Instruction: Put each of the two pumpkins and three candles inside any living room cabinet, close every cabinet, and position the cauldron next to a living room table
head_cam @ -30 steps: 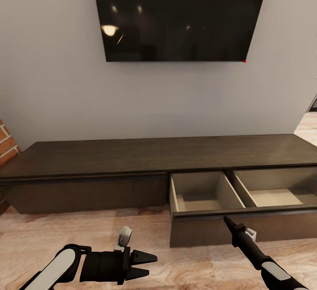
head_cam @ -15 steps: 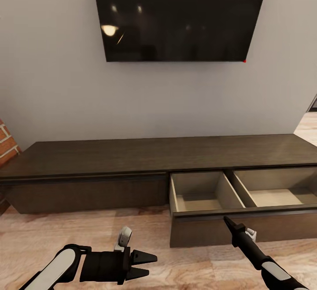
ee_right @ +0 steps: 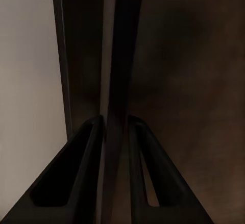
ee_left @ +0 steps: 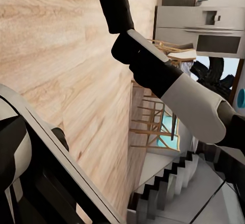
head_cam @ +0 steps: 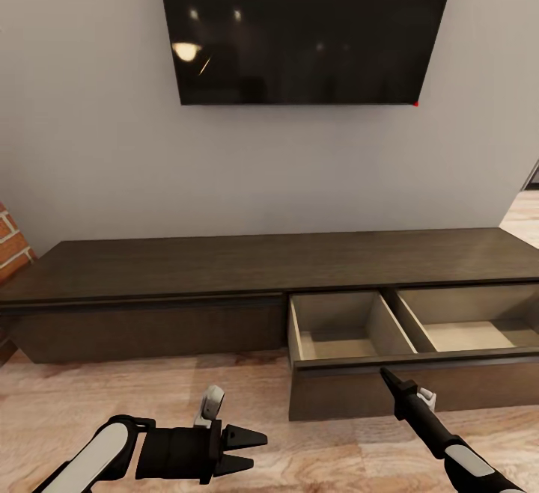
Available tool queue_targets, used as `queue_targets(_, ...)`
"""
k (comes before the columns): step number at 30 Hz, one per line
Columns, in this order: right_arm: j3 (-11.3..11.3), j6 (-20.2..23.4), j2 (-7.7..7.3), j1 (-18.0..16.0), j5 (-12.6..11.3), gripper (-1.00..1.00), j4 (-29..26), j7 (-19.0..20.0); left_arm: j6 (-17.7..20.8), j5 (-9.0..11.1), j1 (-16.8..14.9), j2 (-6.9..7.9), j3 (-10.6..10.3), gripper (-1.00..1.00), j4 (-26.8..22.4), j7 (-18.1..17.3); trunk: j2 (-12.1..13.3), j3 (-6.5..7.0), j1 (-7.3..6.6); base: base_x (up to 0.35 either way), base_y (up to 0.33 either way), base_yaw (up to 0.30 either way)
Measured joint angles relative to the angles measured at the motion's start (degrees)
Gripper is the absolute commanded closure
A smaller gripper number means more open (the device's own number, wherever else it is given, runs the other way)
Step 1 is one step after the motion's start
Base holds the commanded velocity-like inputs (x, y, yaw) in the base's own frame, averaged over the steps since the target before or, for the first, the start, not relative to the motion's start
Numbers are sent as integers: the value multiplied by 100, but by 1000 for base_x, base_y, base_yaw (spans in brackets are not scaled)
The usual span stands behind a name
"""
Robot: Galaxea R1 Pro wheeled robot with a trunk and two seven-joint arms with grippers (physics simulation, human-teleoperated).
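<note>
The long dark-brown cabinet (head_cam: pixel 224 265) stands against the wall under a television. Its right drawer (head_cam: pixel 337 336) is pulled out, and both pale compartments show bare bottoms. My right gripper (head_cam: pixel 385 375) sits at the top edge of the drawer front (head_cam: pixel 352 396). In the right wrist view this gripper (ee_right: pixel 115 127) has its fingers (ee_right: pixel 92 147) closed on either side of the thin dark panel. My left gripper (head_cam: pixel 251 450) hovers low over the floor in front of the cabinet's shut left half, open and holding nothing. The pumpkins, candles, cauldron and table are out of view.
A black television (head_cam: pixel 303 25) hangs on the grey wall above the cabinet. A brick wall edge (head_cam: pixel 9 246) shows at the left. Wooden floor (head_cam: pixel 150 388) lies before the cabinet. The left wrist view shows my right arm (ee_left: pixel 168 81), a steel fridge (ee_left: pixel 204 27) and stairs.
</note>
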Motion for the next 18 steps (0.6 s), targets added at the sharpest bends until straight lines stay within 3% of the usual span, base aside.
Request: queue_targets(18, -18, -6, 9, -2, -2, 100, 3, -4, 1, 0, 0, 0, 1, -100, -1, -2, 0, 0, 1, -25, 0, 0)
